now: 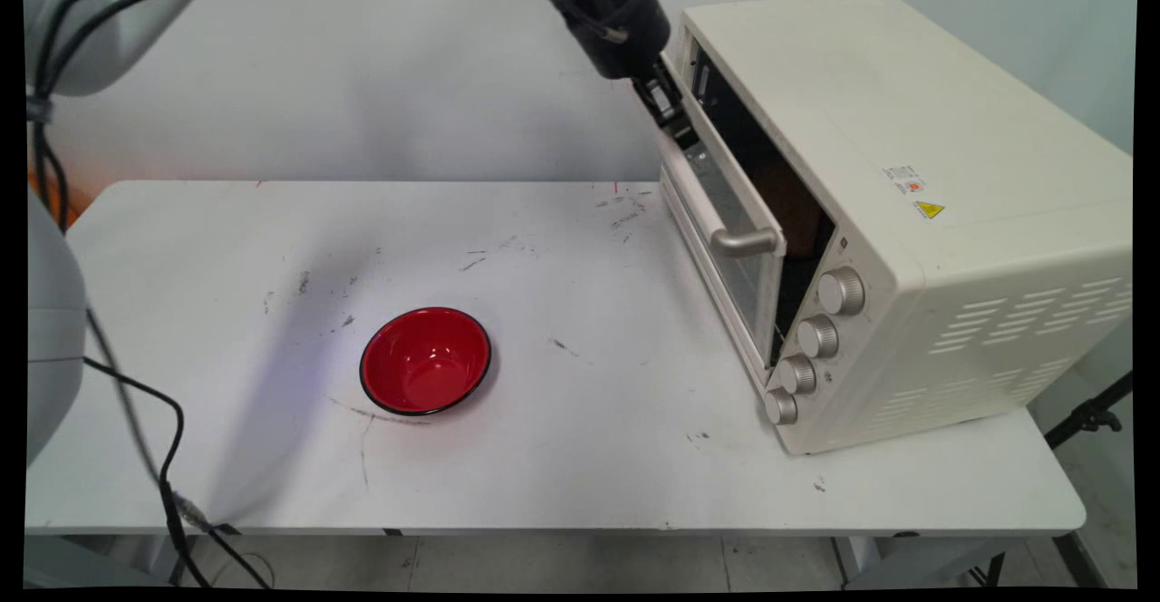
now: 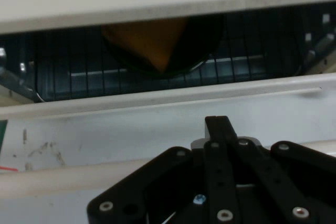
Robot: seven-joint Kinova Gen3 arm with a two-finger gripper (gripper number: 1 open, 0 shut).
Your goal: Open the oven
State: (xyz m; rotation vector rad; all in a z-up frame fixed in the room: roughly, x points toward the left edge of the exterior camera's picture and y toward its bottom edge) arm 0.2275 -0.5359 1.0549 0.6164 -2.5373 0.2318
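Note:
A cream toaster oven (image 1: 915, 158) stands at the table's right side, its glass door (image 1: 729, 248) tilted a little way open at the top. My gripper (image 1: 673, 121) is shut and empty, its tip against the door's upper edge at the far end, above the door's handle (image 1: 716, 221). In the hand view the gripper (image 2: 218, 124) lies over the door's outer face, between the door's top rim (image 2: 157, 98) and the handle (image 2: 58, 179). Through the gap I see a wire rack and an orange-brown item (image 2: 147, 43) on a dark round dish inside.
A red bowl (image 1: 425, 360) with nothing in it sits on the white table (image 1: 589, 457) left of centre, well away from the oven. Several silver knobs (image 1: 818, 336) line the oven's front right. Black cables (image 1: 136, 421) hang at the left edge.

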